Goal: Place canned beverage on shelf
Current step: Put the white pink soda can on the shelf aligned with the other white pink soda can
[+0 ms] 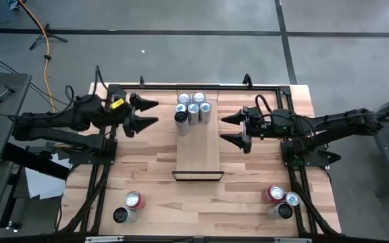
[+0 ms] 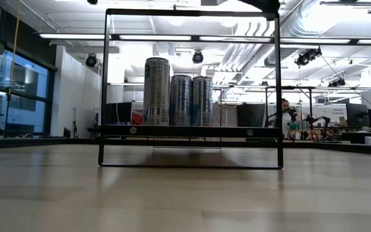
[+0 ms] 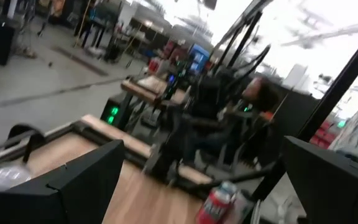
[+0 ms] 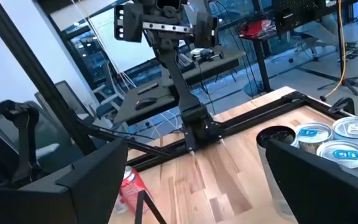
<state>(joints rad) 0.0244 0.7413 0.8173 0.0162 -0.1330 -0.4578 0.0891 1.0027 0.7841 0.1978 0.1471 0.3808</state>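
The shelf (image 1: 198, 148) is a narrow light-wood plank in the middle of the tabletop, with a black metal frame (image 1: 198, 175) at its near end. Several silver-and-blue cans (image 1: 194, 106) and one dark-topped can (image 1: 181, 119) stand upright on its far end; the low view shows them (image 2: 179, 100) behind the frame (image 2: 190, 131). My left gripper (image 1: 155, 113) hovers open left of the cans, pointing toward them. My right gripper (image 1: 221, 129) hovers open right of the shelf, pointing left. The right wrist view shows the cans (image 4: 331, 140) beside its fingers. Neither gripper holds anything.
Two cans (image 1: 128, 206) stand on the table at the near left. A red can and two others (image 1: 280, 200) stand at the near right. A black tube frame (image 1: 201, 86) runs along the table's far edge and sides. A person (image 2: 283, 116) is in the room behind.
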